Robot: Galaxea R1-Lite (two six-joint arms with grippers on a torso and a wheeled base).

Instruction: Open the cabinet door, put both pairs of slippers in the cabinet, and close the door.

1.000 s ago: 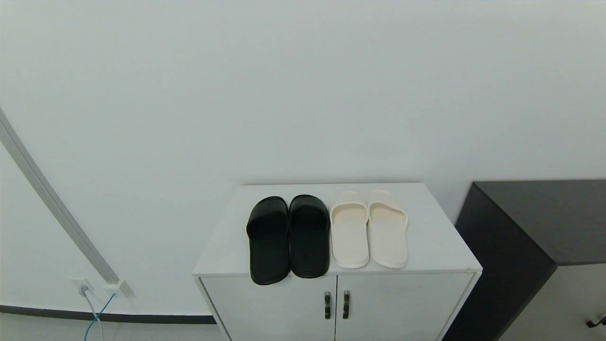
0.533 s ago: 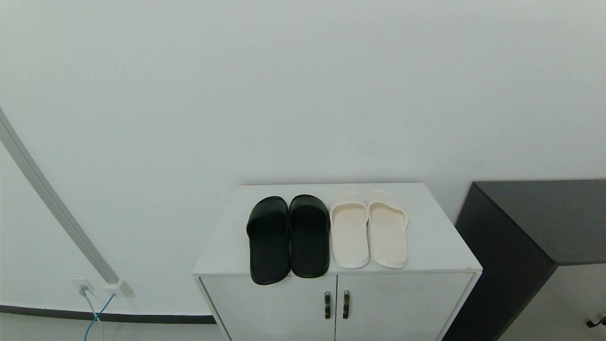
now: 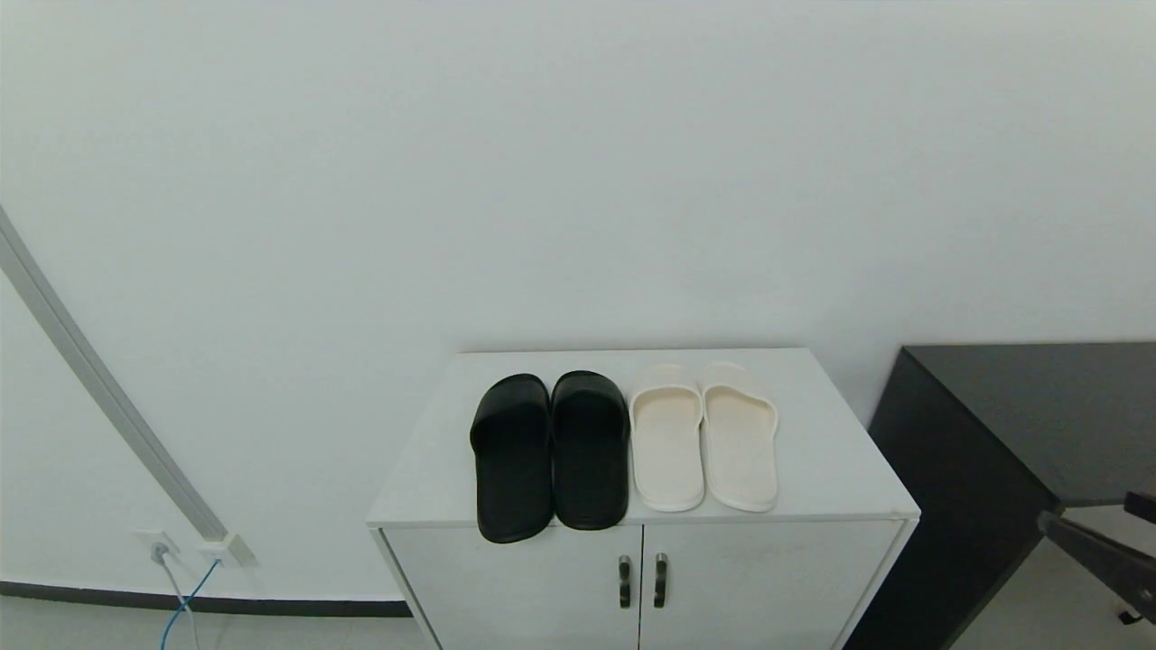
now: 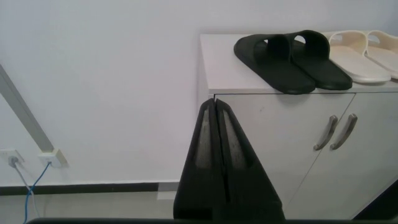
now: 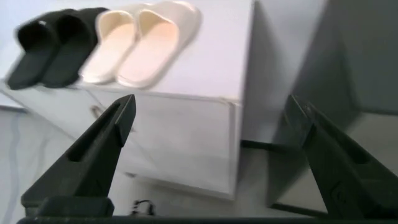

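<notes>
The white two-door cabinet (image 3: 840, 469) stands against a plain white wall, with both doors shut and meeting at the centre seam; the interior is hidden. Two dark vertical bar handles (image 3: 642, 580) sit side by side, one on each side of that seam. On the cabinet top lie the pair of black rubber slide slippers (image 3: 551, 456) and, touching it on the robot's right, the pair of cream rubber slide slippers (image 3: 704, 438), all four with toes toward the wall. The heels of the black pair overhang the front edge slightly, above the left door; the cream pair lies fully on the top. A dark grey block-shaped cabinet (image 3: 993, 433) stands just beside the white cabinet on the right, close to the right door's outer edge. Low on the wall to the left are a white wall socket (image 3: 155, 544) with a blue cable (image 3: 185, 605) hanging from it, and a grey conduit strip (image 3: 90, 370) running diagonally upward. The left hand (image 4: 216, 143) has its fingers pressed together, holds nothing, and is in front of the cabinet's left front corner, apart from it. The right hand (image 5: 209, 102) is spread wide, holds nothing, and is off the cabinet's right front corner, apart from it.
</notes>
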